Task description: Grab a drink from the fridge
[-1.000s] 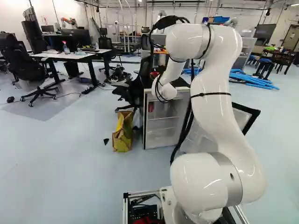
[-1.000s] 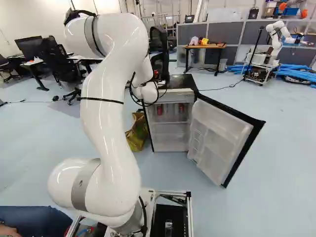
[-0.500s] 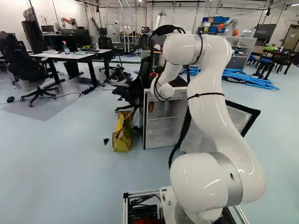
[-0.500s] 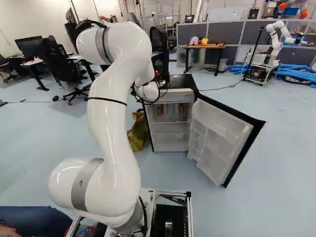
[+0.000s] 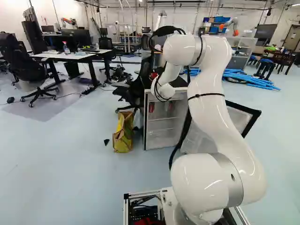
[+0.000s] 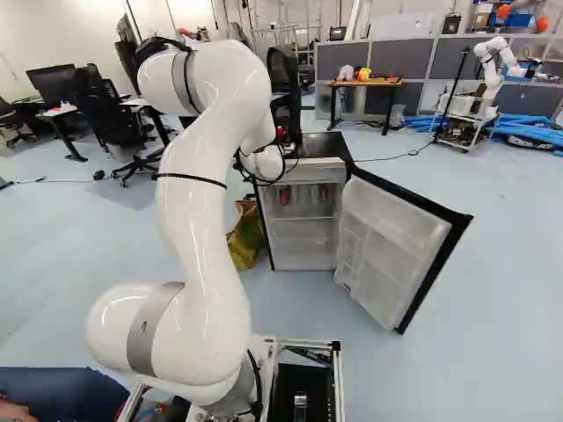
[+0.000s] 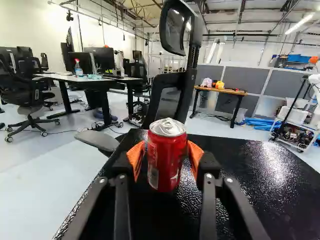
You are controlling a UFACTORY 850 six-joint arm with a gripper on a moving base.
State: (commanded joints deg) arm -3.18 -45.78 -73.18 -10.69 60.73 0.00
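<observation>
In the wrist view a red can [image 7: 167, 155] stands upright on the black fridge top [image 7: 250, 157]. The gripper [image 7: 166, 162] is around it, open, with an orange pad at each side and slight gaps beside the can. In the base views my gripper is mostly hidden behind the white wrist; a bit of red [image 6: 280, 133] shows there above the fridge. The fridge [image 6: 301, 242] has its door [image 6: 396, 242] swung wide. Inside, on the upper shelf, are red cans, one [image 6: 284, 196] to the left and another [image 6: 323, 192] to the right.
A black chair [image 7: 167, 102] stands close behind the fridge top. Beside the fridge sits a yellow-brown bag [image 5: 123, 133]. Farther off are desks [image 5: 70, 56], a wooden table [image 7: 222, 91], blue tubes [image 5: 248, 78] and another robot [image 6: 494, 70].
Over the earlier half second my upper arm shifted forward and a little down, the wrist only slightly. Since then the arm has stayed nearly still. The base has not moved.
</observation>
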